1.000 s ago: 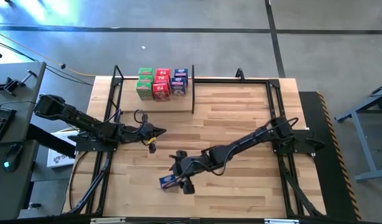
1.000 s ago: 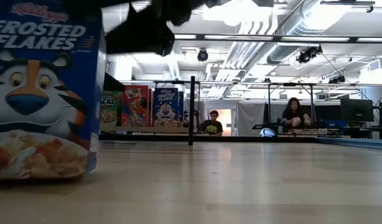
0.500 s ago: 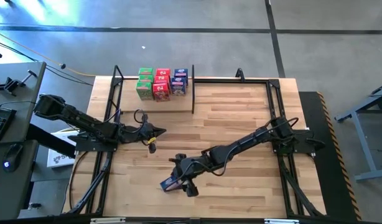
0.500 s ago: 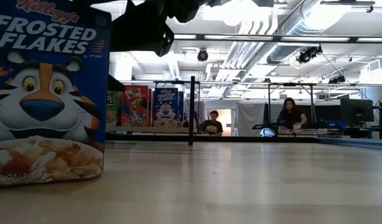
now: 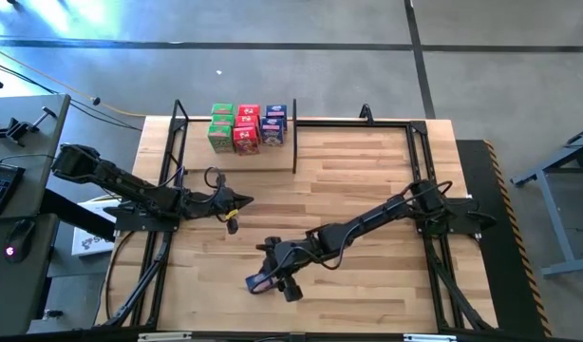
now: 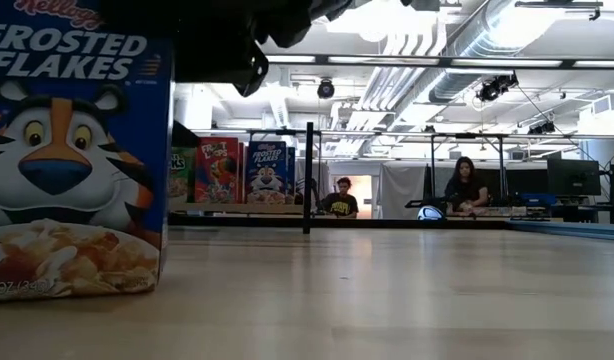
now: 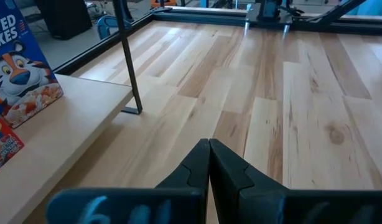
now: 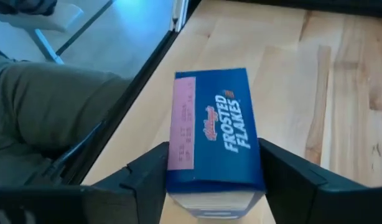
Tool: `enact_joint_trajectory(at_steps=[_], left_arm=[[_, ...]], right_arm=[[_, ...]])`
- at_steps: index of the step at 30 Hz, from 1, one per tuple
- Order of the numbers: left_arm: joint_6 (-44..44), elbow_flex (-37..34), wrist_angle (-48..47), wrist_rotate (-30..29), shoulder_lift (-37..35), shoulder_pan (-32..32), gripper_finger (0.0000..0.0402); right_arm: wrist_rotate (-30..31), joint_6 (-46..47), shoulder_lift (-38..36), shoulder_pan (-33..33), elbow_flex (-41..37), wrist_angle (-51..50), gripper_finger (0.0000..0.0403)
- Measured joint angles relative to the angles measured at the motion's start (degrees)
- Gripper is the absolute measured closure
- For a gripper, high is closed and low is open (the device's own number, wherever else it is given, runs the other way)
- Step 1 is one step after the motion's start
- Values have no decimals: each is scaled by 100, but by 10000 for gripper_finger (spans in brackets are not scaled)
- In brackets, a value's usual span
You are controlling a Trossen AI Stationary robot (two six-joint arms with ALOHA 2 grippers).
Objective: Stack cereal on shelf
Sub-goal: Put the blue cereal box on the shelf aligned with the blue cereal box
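A blue Frosted Flakes cereal box (image 5: 259,282) stands upright near the table's near edge and fills the left of the low view (image 6: 77,150). My right gripper (image 5: 275,273) is shut on it from above. My left gripper (image 5: 244,200) is shut and empty, hovering left of centre, below the shelf. The light-wood shelf (image 5: 263,157) lies at the far left with its black divider (image 5: 294,142). Several green, red and blue boxes (image 5: 246,127) stand on it, bottoms on the plank. My right gripper pinches the blue box between its two fingers (image 8: 144,177), one on each broad face, just below the narrow printed panel (image 8: 213,124) that faces the wrist camera. The fingers slant down from above. The box is upright; I cannot tell whether its bottom (image 6: 77,290) touches the table.
Black frame rails (image 5: 168,171) run along both table sides. Open wood tabletop (image 5: 367,171) lies between the shelf and the right arm. A person's trouser leg (image 8: 48,112) shows just beyond the near table edge. Two people (image 6: 472,185) sit far behind the table.
My right gripper has shifted slightly toward the table's near edge with the blue box. The box, tilted a second ago, has swung through a tilt the other way and now stands upright, closer to the low camera.
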Motion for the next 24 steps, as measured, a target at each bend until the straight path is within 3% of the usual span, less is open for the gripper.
enact_joint_trajectory(at_steps=[17,24], left_arm=[[103,-2,93,-74,0,105,402],[104,-2,92,-6,0,107,402]], right_arm=[[-41,140,-592,-378,4,-48,198],[270,494,-577,-18,2,-403,149]])
